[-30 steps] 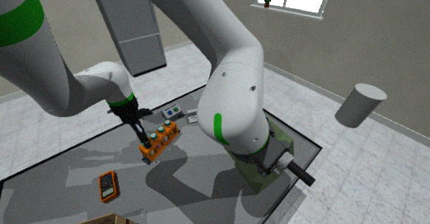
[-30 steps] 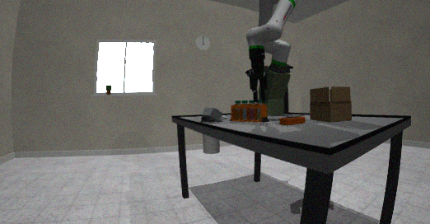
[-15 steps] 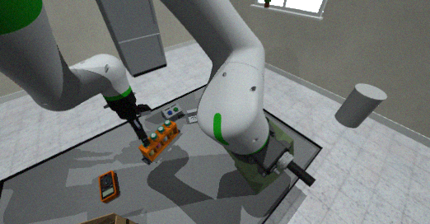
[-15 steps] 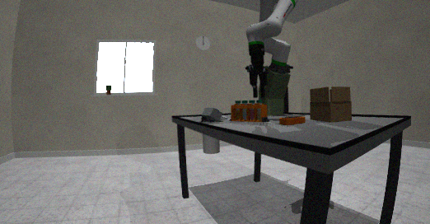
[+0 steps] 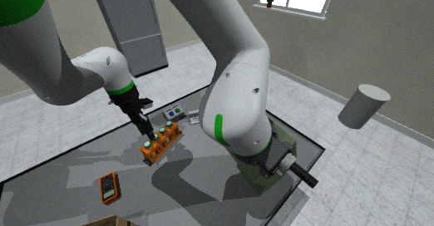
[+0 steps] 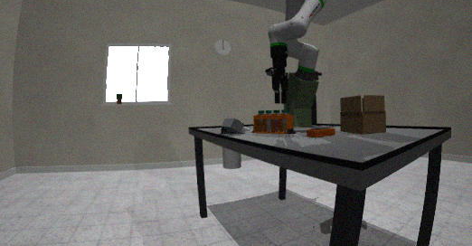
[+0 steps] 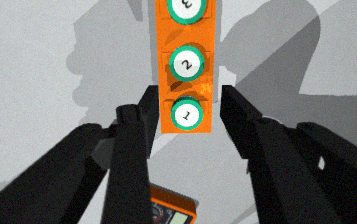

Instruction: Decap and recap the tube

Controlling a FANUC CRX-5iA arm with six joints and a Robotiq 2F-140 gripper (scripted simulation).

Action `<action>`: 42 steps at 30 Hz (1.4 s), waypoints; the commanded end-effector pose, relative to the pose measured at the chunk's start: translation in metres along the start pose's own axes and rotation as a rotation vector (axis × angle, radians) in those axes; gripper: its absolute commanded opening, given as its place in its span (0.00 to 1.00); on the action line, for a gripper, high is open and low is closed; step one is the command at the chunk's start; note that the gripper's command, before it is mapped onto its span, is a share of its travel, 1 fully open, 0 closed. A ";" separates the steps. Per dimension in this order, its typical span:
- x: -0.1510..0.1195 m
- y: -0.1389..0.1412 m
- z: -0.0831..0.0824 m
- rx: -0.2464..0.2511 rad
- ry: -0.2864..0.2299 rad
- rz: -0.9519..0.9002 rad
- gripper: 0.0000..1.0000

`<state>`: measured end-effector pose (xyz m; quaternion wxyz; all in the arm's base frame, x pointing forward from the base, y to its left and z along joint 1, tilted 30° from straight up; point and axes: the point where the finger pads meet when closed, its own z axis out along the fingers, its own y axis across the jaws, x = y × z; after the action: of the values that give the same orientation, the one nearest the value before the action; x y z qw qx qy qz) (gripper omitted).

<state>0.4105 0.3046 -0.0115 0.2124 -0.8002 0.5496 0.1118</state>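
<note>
Top view. The white arm is seen reaching down over the grey table [image 5: 62, 177], with the black gripper [image 5: 146, 134] held above the near end of the orange decapping station [image 5: 160, 147]. Four green-rimmed caps stand in a row on the station. A grey key housing [image 5: 174, 112] with a blue and a green key lies just beyond the station, and an orange multimeter [image 5: 109, 188] lies well apart from it.

Exterior view. The gripper [image 6: 279, 99] is shown pointing straight down, its tips above the caps of the decapping station [image 6: 272, 122] and apart from them. An open cardboard box stands on the far side of the table [image 6: 371, 154].

Wrist view. The cap of tube 1 [image 7: 187, 114], the cap of tube 2 [image 7: 186, 63] and the cap of tube 3 [image 7: 186, 7] are all seated on their tubes in the decapping station [image 7: 206, 37]. The two black fingers are seen standing apart on either side of the station's end, level with cap 1; the jaws are released and nothing is grasped. Part of the multimeter [image 7: 171, 212] is visible between the finger links.
</note>
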 end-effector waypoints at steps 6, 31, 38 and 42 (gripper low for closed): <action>0.064 -0.003 0.001 0.009 -0.032 -0.260 0.41; 0.079 -0.003 0.037 0.009 -0.032 -0.260 0.41; 0.079 -0.003 0.039 0.009 -0.032 -0.260 0.41; 0.079 -0.003 0.041 0.009 -0.032 -0.260 0.41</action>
<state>0.4441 0.2588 -0.0792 0.2369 -0.8620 0.4383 0.0941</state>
